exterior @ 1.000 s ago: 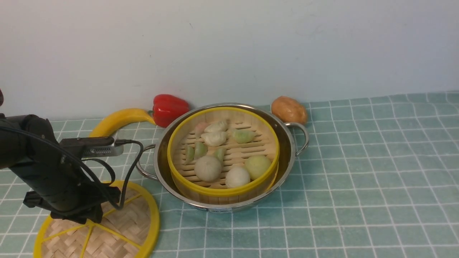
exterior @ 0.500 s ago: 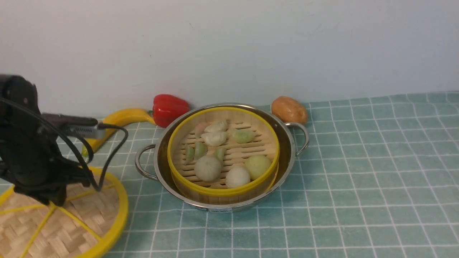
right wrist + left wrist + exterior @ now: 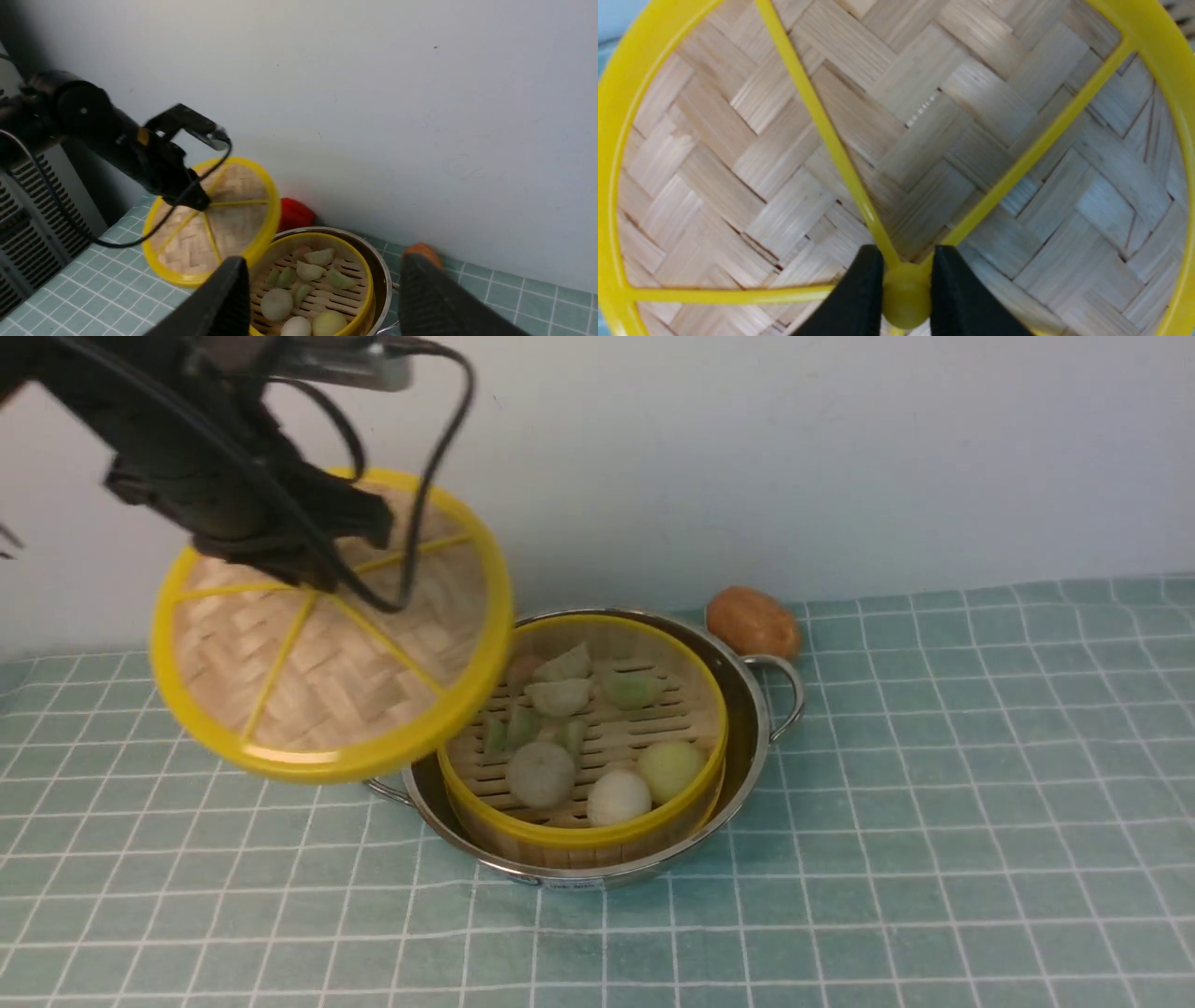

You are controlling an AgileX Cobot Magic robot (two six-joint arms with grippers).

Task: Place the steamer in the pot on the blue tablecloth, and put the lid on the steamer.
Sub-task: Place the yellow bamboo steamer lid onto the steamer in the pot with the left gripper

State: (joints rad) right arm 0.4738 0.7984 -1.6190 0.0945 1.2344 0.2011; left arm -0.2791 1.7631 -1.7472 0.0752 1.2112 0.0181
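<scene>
Left claw (image 3: pixel 906 289) is clamped on the centre knob of the lid (image 3: pixel 373 681), holding it tilted in the air over the left edge of the pot (image 3: pixel 747 709). The steamer (image 3: pixel 579 831) sits inside the pot on the blue tablecloth (image 3: pixel 934 803), with dumplings (image 3: pixel 558 695) in it and no cover on. Right claw (image 3: pixel 324 263) hangs above, fingers wide apart and holding nothing.

Three views, one pot (image 3: pixel 744 709)
Front faces 12 o'clock; left wrist hugs the lid (image 3: pixel 924 93); right wrist overlooks both from 4 o'clock.
</scene>
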